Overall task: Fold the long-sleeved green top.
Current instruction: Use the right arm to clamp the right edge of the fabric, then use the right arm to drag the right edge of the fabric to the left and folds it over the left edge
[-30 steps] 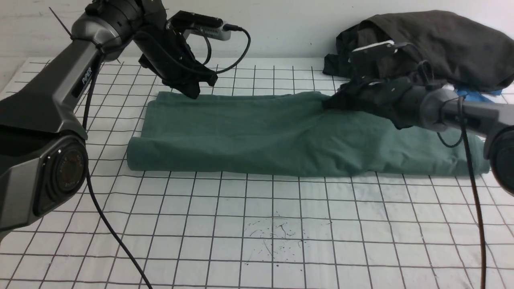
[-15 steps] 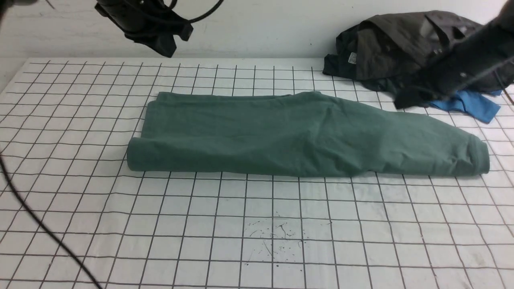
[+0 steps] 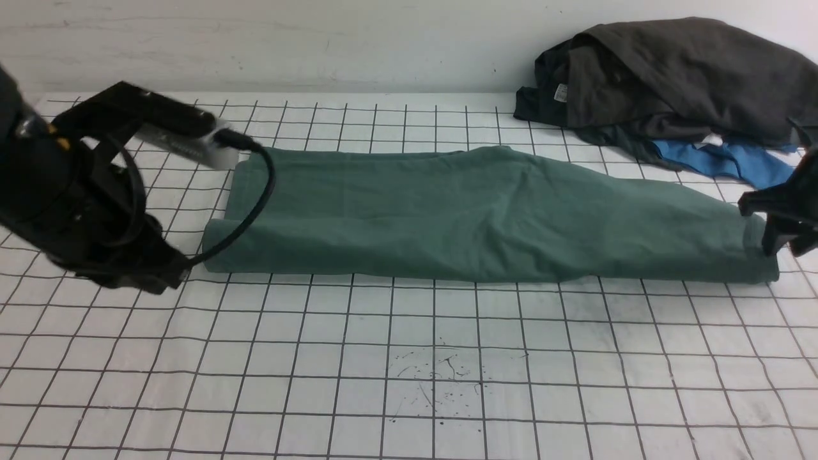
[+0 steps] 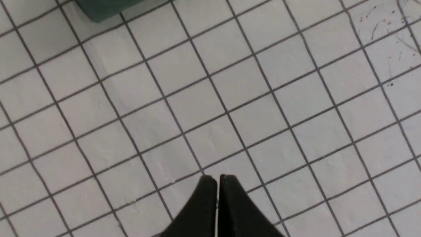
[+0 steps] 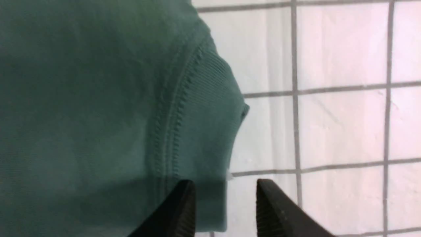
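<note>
The green long-sleeved top (image 3: 473, 214) lies folded into a long band across the grid table. My left gripper (image 3: 156, 278) is raised just off the band's left end, shut and empty. In the left wrist view its closed fingertips (image 4: 217, 180) are over bare grid, with a corner of the top (image 4: 102, 8) farther off. My right gripper (image 3: 781, 243) is at the band's right end. In the right wrist view it is open (image 5: 225, 187), with one finger (image 5: 184, 194) over the top's ribbed edge (image 5: 204, 98) and the other (image 5: 268, 194) over the table.
A heap of dark garments (image 3: 677, 76) with a blue garment (image 3: 735, 163) under it sits at the back right by the wall. The left arm's cable (image 3: 259, 191) hangs over the top's left end. Ink marks (image 3: 441, 377) dot the table's near middle.
Both arms moved from the top's back edge to its two ends, the left one ending higher. The right gripper opened. The top has not moved.
</note>
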You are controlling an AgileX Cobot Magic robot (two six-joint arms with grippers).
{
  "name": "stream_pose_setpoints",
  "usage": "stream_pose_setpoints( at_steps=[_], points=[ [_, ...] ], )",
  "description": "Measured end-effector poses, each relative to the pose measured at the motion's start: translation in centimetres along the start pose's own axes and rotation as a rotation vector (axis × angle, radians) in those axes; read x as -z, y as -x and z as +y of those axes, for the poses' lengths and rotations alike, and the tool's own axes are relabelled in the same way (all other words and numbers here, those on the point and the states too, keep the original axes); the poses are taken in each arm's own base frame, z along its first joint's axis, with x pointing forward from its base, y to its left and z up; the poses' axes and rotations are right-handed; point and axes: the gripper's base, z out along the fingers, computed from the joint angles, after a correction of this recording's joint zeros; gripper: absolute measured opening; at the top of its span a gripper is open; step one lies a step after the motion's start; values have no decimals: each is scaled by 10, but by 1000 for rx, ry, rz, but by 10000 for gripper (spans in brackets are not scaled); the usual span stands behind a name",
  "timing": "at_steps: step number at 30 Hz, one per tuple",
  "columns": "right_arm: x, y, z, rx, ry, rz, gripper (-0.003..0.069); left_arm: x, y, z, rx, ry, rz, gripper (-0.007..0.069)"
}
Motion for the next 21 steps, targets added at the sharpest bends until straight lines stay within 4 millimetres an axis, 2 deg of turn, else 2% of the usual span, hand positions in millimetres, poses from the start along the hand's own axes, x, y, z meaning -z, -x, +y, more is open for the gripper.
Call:
stream_pose_setpoints(
  at_steps=[3, 4, 5, 7, 9, 14, 16, 19, 21],
  points=[
    [-5, 0, 4, -29, 40, 2, 414, 1, -10, -1, 8, 13, -23, -7],
    [-13, 1, 5, -49, 59, 6, 474, 2, -13, -1, 10, 24, -46, -7],
    [-13, 1, 6, -51, 61, 6, 474, 2, -12, -1, 11, 26, -52, -7],
    [-31, 1, 9, -91, 98, 25, 526, 2, -12, -1, 13, 36, -81, -7],
    [-34, 2, 10, -100, 108, 22, 524, 2, -11, -1, 13, 38, -86, -7],
    [-33, 3, 10, -99, 121, 17, 399, 2, -11, -1, 13, 38, -86, -7],
    [-32, 5, 11, -96, 125, 11, 267, 2, -11, -1, 13, 38, -86, -7],
    [-25, 9, 9, -63, 103, 5, 110, 2, -11, -1, 13, 36, -84, -7],
    [-18, 12, 6, -44, 78, -3, 55, 2, -12, -1, 13, 34, -79, -7]
  ],
)
